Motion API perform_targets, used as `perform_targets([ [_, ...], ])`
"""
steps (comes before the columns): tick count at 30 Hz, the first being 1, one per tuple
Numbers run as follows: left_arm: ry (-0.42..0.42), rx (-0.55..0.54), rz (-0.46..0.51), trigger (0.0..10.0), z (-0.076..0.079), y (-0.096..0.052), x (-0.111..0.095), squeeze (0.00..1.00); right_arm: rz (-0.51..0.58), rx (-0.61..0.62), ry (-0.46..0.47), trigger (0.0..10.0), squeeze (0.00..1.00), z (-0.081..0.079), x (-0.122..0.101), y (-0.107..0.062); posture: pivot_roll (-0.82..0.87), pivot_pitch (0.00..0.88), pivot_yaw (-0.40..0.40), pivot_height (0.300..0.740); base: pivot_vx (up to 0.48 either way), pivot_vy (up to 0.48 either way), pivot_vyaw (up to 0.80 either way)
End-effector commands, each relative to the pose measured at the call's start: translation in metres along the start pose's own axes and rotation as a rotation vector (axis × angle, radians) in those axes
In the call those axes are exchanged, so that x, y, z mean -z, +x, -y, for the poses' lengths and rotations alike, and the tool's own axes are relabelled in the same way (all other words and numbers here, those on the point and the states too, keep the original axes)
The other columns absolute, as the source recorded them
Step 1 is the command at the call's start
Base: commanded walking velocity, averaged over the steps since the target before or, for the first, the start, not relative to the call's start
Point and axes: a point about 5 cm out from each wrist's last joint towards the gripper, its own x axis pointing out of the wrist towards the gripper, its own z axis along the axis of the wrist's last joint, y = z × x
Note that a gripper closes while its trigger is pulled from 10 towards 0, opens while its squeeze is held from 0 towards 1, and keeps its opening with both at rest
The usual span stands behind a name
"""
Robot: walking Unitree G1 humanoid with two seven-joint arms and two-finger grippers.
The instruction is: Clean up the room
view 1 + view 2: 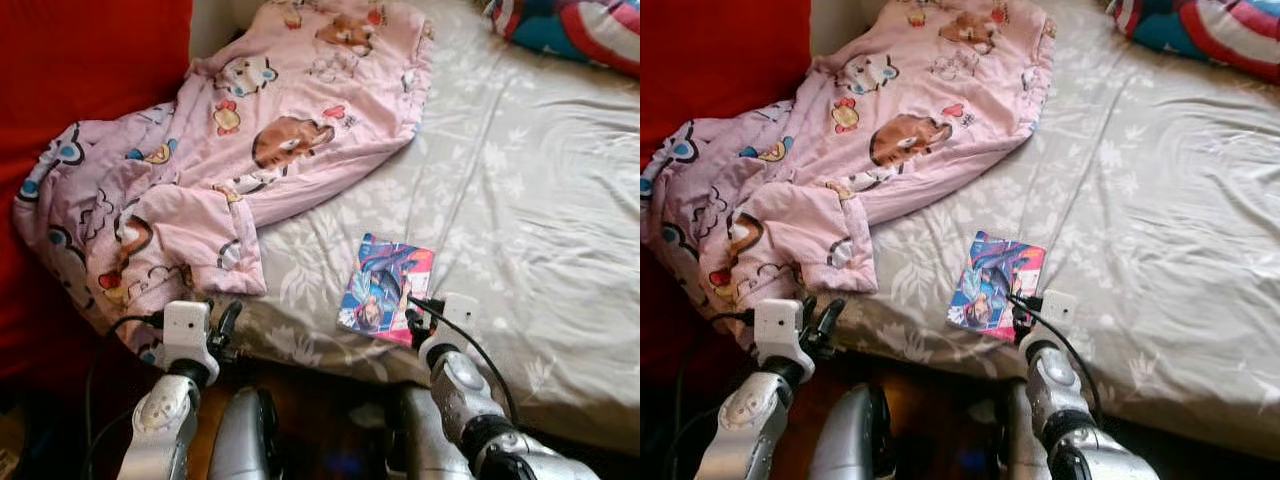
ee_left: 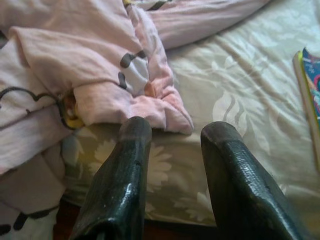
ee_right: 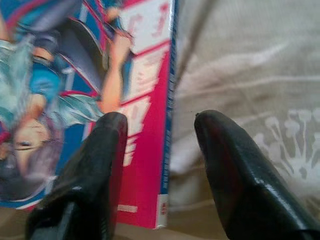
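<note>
- Right gripper (image 3: 160, 145), fingers spread, straddles the comic book's (image 1: 385, 288) spine edge, lined up to pinch it off the bed (image 1: 540, 200).
- Left gripper (image 2: 172, 150), released and empty, hovers at the pink blanket's (image 1: 200, 170) five-o'clock corner.

Head stereo pair and two wrist cameras.
Head views look down on the bed (image 1: 520, 200); wrist views look close along spread fingers, each showing a different book (image 3: 145, 100) edge.
</note>
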Motion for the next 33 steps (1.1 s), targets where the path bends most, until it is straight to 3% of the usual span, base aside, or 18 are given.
perform_targets([
  [1, 0.006, -0.007, -0.036, 10.0, -0.002, -0.006, 0.004, 0.00, -0.043, 0.024, 0.030, 10.0, 1.00, 0.004, 0.012, -0.003, 0.09, 0.325, 0.062, 0.587, 0.000, 0.000, 0.00],
  [3, 0.007, -0.009, -0.042, 10.0, -0.003, -0.008, 0.003, 0.00, -0.044, 0.024, 0.040, 10.0, 0.99, 0.004, 0.012, -0.003, 0.09, 0.329, 0.063, 0.587, 0.000, 0.000, 0.00],
  [4, 0.008, -0.009, -0.044, 10.0, -0.003, -0.010, 0.002, 0.00, -0.044, 0.020, 0.047, 10.0, 0.78, 0.003, 0.013, -0.003, 0.10, 0.333, 0.065, 0.587, 0.000, 0.000, 0.00],
  [5, 0.009, -0.010, -0.054, 10.0, -0.004, -0.012, 0.001, 0.00, -0.043, 0.006, 0.056, 10.0, 0.00, 0.002, 0.013, -0.003, 0.10, 0.333, 0.065, 0.587, 0.000, 0.000, 0.00],
  [14, 0.012, -0.015, -0.075, 10.0, -0.005, -0.014, -0.001, 0.00, 0.031, -0.044, 0.073, 10.0, 0.00, -0.006, 0.004, -0.002, 0.10, 0.336, 0.065, 0.587, 0.000, 0.000, 0.00],
  [20, 0.011, -0.018, -0.085, 10.0, -0.005, -0.010, -0.002, 0.00, 0.077, 0.014, 0.037, 10.0, 0.00, 0.004, 0.002, -0.004, 0.10, 0.319, 0.061, 0.587, 0.000, 0.000, 0.00],
  [28, 0.008, -0.025, -0.083, 10.0, -0.008, -0.005, -0.002, 0.00, 0.239, 0.030, 0.001, 10.0, 0.00, 0.004, -0.014, -0.007, 0.09, 0.304, 0.059, 0.587, 0.000, 0.000, 0.00],
  [33, 0.005, -0.021, -0.088, 10.0, -0.007, -0.003, 0.001, 0.00, 0.246, -0.017, 0.013, 10.0, 0.00, -0.007, -0.011, -0.009, 0.09, 0.302, 0.057, 0.587, 0.000, 0.000, 0.00],
])
